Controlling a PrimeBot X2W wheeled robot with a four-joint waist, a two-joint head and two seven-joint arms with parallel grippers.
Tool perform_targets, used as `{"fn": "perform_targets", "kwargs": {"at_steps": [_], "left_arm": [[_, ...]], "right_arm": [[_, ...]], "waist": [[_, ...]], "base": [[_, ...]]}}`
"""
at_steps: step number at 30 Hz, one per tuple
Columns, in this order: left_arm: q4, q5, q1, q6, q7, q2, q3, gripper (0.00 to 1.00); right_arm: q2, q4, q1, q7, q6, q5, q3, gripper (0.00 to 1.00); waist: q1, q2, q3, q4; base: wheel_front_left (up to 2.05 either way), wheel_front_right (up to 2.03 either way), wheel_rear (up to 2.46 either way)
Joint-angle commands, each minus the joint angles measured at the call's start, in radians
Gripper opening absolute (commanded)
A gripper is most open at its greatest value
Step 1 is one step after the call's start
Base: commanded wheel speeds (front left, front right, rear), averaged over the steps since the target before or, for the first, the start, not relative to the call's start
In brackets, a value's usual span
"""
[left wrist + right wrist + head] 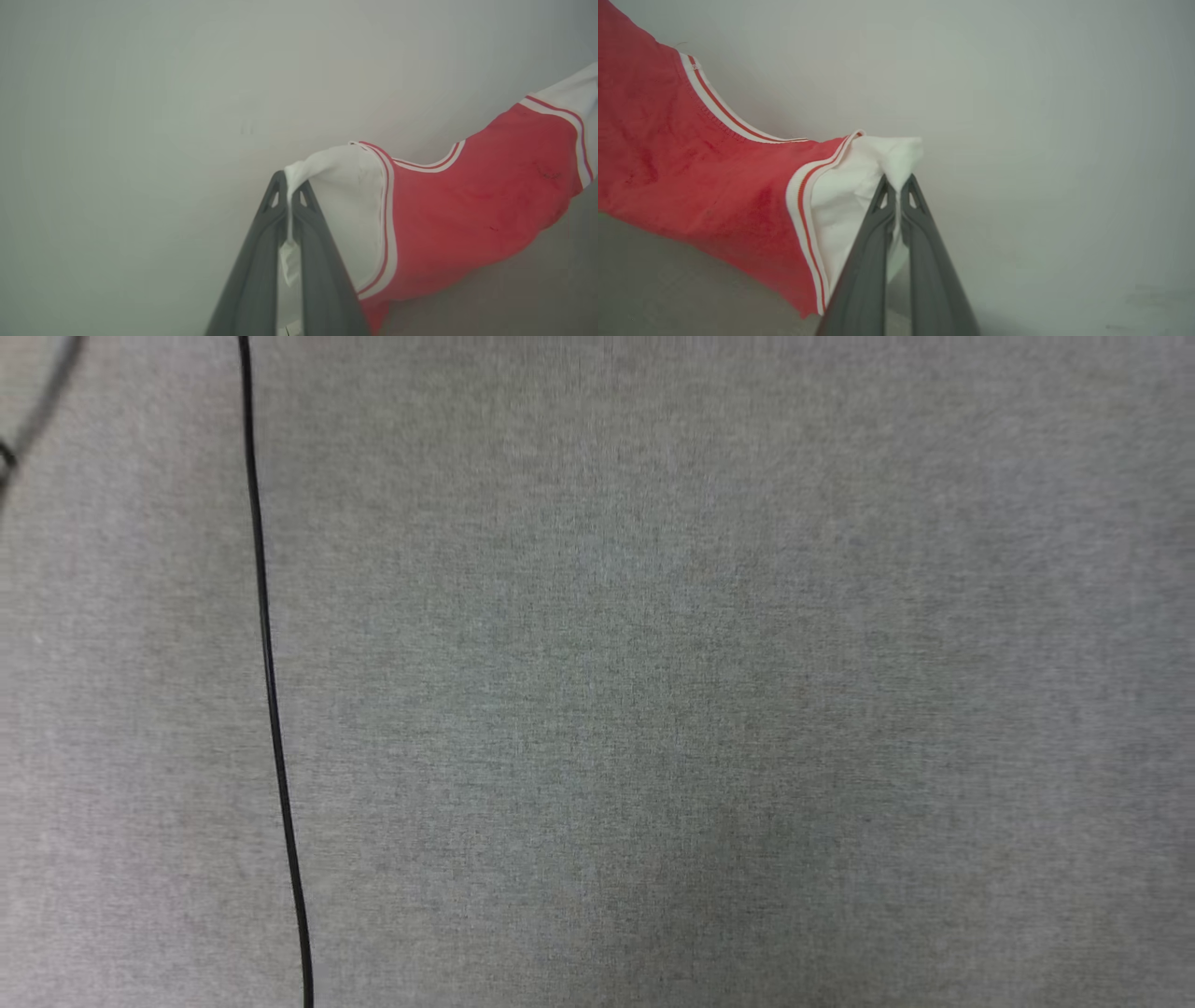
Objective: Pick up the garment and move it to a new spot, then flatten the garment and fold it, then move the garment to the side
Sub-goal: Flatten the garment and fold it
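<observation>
Holding entry: red T-shirt (467,210), stretched btwn both grippers. L gripper (290,189) fingers clamped on white sleeve (345,200); R gripper (898,184) clamped on other sleeve (845,196). Handling, est.: hands level, even tension, lower hem-first onto grey cloth surface (653,663), clear of black cable (271,691).

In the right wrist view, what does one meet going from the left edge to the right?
Red body of the garment → striped sleeve trim → white sleeve → right tool → plain pale background.
</observation>
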Motion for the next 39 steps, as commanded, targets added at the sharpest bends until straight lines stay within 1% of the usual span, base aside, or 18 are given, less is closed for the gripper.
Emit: {"fn": "perform_targets", "kwargs": {"at_steps": [1,4,9,14,16,19,24,28,31,34,39], "left_arm": [[-0.013,-0.012,0.068,0.000,-0.023,0.012,-0.005,0.00],[-0.026,-0.024,0.140,0.003,-0.041,0.022,-0.012,0.00],[-0.092,-0.064,0.350,0.042,-0.073,0.037,-0.024,0.00],[-0.205,-0.121,0.603,0.112,-0.098,0.078,-0.021,0.00],[-0.253,-0.137,0.700,0.151,-0.104,0.096,-0.018,0.00],[-0.325,-0.170,0.843,0.196,-0.108,0.119,-0.025,0.00],[-0.419,-0.219,1.049,0.257,-0.115,0.151,-0.035,0.00],[-0.460,-0.249,1.167,0.301,-0.116,0.172,-0.038,0.00],[-0.479,-0.269,1.247,0.323,-0.117,0.192,-0.032,0.00],[-0.499,-0.284,1.319,0.336,-0.118,0.209,-0.036,0.00],[-0.529,-0.307,1.426,0.362,-0.120,0.231,-0.034,0.00]], "right_arm": [[-0.005,-0.013,0.064,-0.016,-0.001,0.030,0.024,0.00],[-0.013,-0.032,0.143,-0.030,-0.001,0.065,0.055,0.00],[-0.050,-0.111,0.343,-0.048,-0.001,0.158,0.127,0.00],[-0.100,-0.197,0.545,-0.056,-0.001,0.249,0.175,0.00],[-0.122,-0.229,0.629,-0.058,-0.001,0.282,0.184,0.00],[-0.156,-0.271,0.739,-0.053,-0.001,0.315,0.194,0.00],[-0.198,-0.328,0.913,-0.044,-0.001,0.352,0.191,0.00],[-0.225,-0.362,1.047,-0.040,-0.001,0.369,0.169,0.00],[-0.246,-0.386,1.139,-0.041,-0.001,0.376,0.141,0.00],[-0.268,-0.405,1.226,-0.037,-0.001,0.356,0.110,0.00],[-0.286,-0.460,1.388,-0.002,-0.002,0.353,0.043,0.00]], "waist": [[-0.0001,0.0000,-0.044,-0.004],[-0.0001,0.0000,-0.079,-0.004],[-0.0001,0.0000,-0.168,-0.003],[-0.0001,0.0000,-0.259,-0.004],[-0.0001,0.0000,-0.294,-0.002],[-0.0001,0.0000,-0.340,-0.001],[-0.0001,0.0000,-0.412,-0.001],[-0.0001,0.0000,-0.460,0.002],[-0.0001,0.0000,-0.485,0.000],[-0.0001,0.0000,-0.508,-0.002],[-0.0001,0.0000,-0.543,-0.006]], "base": [[0.00,0.00,0.00],[0.00,0.00,0.00],[0.00,0.00,0.00],[0.00,0.00,0.00],[0.00,0.00,0.00],[0.00,0.00,0.00],[0.00,0.00,0.00],[0.00,0.00,0.00],[0.00,0.00,0.00],[0.00,0.00,0.00],[0.00,0.00,0.00]]}}
